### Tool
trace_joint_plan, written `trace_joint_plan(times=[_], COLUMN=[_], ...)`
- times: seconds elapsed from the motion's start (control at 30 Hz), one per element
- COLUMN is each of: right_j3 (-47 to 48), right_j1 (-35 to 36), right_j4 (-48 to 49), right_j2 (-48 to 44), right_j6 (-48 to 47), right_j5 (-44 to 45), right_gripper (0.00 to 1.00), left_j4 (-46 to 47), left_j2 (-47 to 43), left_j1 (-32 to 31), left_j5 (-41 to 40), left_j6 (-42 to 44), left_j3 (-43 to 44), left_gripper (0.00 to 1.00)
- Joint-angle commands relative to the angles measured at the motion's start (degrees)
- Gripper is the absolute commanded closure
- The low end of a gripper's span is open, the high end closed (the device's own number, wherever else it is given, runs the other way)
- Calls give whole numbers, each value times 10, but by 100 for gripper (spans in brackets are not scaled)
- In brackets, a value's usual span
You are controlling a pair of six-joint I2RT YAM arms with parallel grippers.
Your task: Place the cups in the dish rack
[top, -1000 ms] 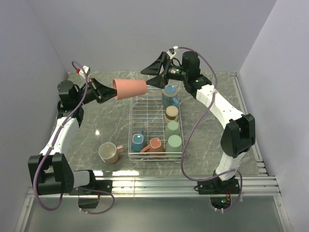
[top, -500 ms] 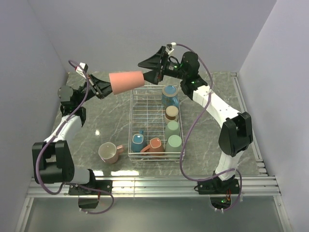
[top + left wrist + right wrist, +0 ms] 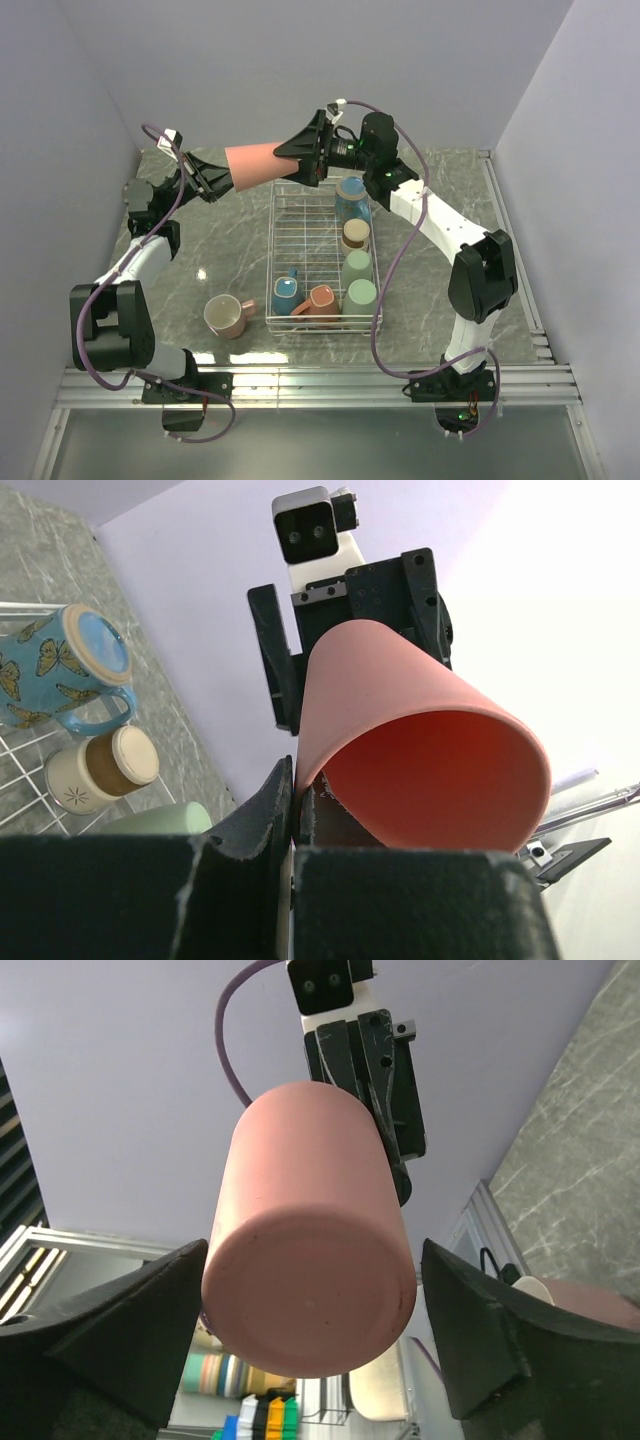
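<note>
Left tool (image 3: 207, 178) of mine pinches the salmon pink cup (image 3: 256, 163) by its rim, sideways above the bench (image 3: 200, 255), near the dish rack's (image 3: 274, 250) far left corner. My right tool (image 3: 291, 165) spreads wide around its base. Left wrist: rim clamped. Right wrist: both fingers (image 3: 120, 1340) flank the base, apart from it.

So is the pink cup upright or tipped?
Tipped: the pink cup lies horizontal in the air, its rim pinched by the left end effector.
</note>
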Motion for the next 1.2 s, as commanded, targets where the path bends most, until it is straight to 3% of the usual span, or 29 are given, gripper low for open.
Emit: trace_joint_plan(times=[0.0, 0.13, 0.23, 0.27, 0.33, 0.37, 0.5, 0.53, 0.67, 0.73, 0.8, 0.9, 1.17], right_j3=[21, 24, 29, 32, 40, 50, 77, 87, 201, 255, 337, 398, 389], right_j1=[0, 1, 0, -1, -1, -1, -9, -17, -25, -26, -23, -16, 52], right_j4=[17, 28, 41, 45, 41, 27, -50, -87, -328, -480, -625, -734, -793], right_j2=[-4, -1, 3, 3, 8, 10, 10, 10, 22, 48, 70, 101, 115], right_j6=[-4, 2, 10, 12, 14, 6, -48, -70, -273, -334, -405, -465, -528], right_j5=[-2, 6, 9, 9, 9, 7, 10, 14, 91, 132, 236, 357, 546], right_gripper=[13, 30, 51, 73, 92, 100, 100, 100, 100, 100, 100, 100, 100], left_j4=[24, 33, 30, 23, -22, -61, -333, -468, -677, -724, -779, -847, -920], left_j2=[-3, 2, 4, 4, 5, 0, -31, -37, -53, -59, -71, -84, -126], left_j1=[1, 1, 0, 0, 1, 1, 1, 1, 1, 2, 2, 3, 2], left_j5=[-4, 9, 14, 19, 27, 30, -10, -28, -122, -178, -220, -295, -384], left_j6=[14, 10, 12, 17, 51, 73, 260, 349, 494, 538, 558, 592, 618], left_j3=[16, 11, 8, 7, 11, 18, 60, 71, 112, 112, 104, 102, 77], left_gripper=[100, 100, 100, 100, 96, 80, 47, 45, 38, 38, 38, 39, 44])
